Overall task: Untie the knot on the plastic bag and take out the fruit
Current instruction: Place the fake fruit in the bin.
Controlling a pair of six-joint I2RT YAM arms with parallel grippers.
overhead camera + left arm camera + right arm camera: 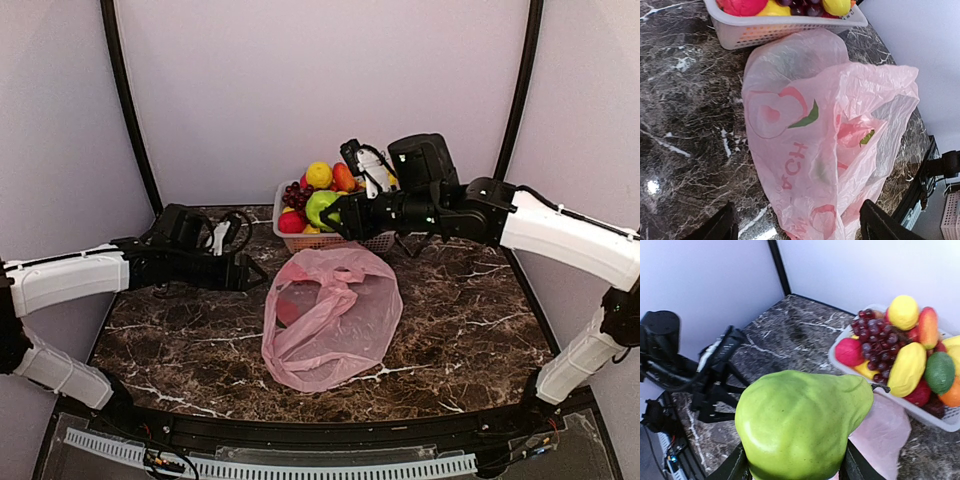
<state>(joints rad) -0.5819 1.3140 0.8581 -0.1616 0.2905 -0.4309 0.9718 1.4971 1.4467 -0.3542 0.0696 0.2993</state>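
Pear-shaped green fruit point(800, 425) sits firmly between the fingers of my right gripper point(336, 216). The jaws are closed on its lower body, and it hangs just at the near-left corner of the white basket point(765, 27). The basket stands at the far side of the table point(470, 320) and is piled high with the other fruit point(900, 340) — grapes, yellow, red and orange pieces.

The plastic bag point(335, 320) lies flat in the middle of the table, just near of the basket. I see no tied knot on it; the handles lie loose and the film looks collapsed. A reddish patch shows through the film on the left, and I cannot tell if it is print or one more fruit.

My left gripper point(252, 273) hovers left of the bag, spread wide and holding nothing.

I judge the step in hand is to put this fruit down in the basket. The pile is tall, so I want to carry it further over the rim and choose a low hollow. I would lower it until it rests, and only then release — a drop from above could knock a fruit out or make this one roll onto the bag.
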